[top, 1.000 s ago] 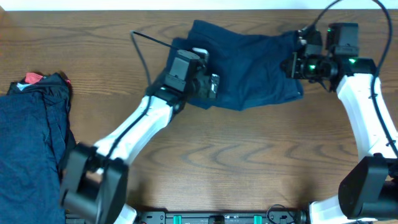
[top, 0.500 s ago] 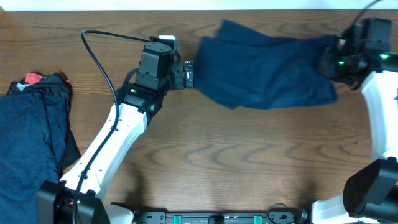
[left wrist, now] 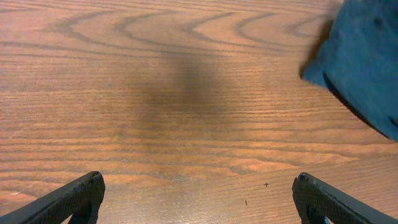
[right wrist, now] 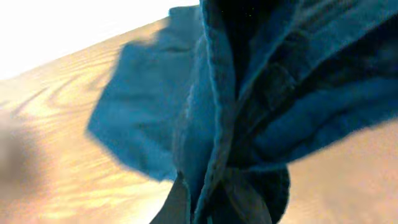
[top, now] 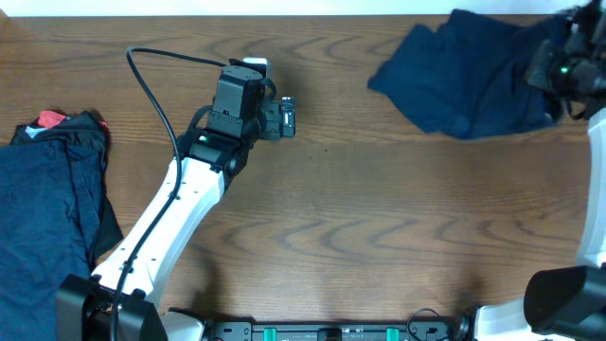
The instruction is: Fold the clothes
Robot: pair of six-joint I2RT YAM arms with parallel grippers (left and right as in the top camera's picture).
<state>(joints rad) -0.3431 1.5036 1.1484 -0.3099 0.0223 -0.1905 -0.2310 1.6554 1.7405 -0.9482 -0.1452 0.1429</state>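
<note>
Right pincer (right wrist: 214, 193) is pinched tight on a bunched edge of the navy garment (top: 473, 76), which trails across the far right corner of the worktop (top: 379, 208), probably a grip for dragging it. Left pincer (left wrist: 199, 199) hangs spread wide and empty over bare wood. The pile of clothes (top: 47, 218) with its red piece (top: 50, 118) waits at the left edge.

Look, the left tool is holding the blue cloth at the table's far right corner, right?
No: the right tool holds the dark blue garment at the table's far right corner. The overhead view shows the left tool open and empty, apart from it.
</note>
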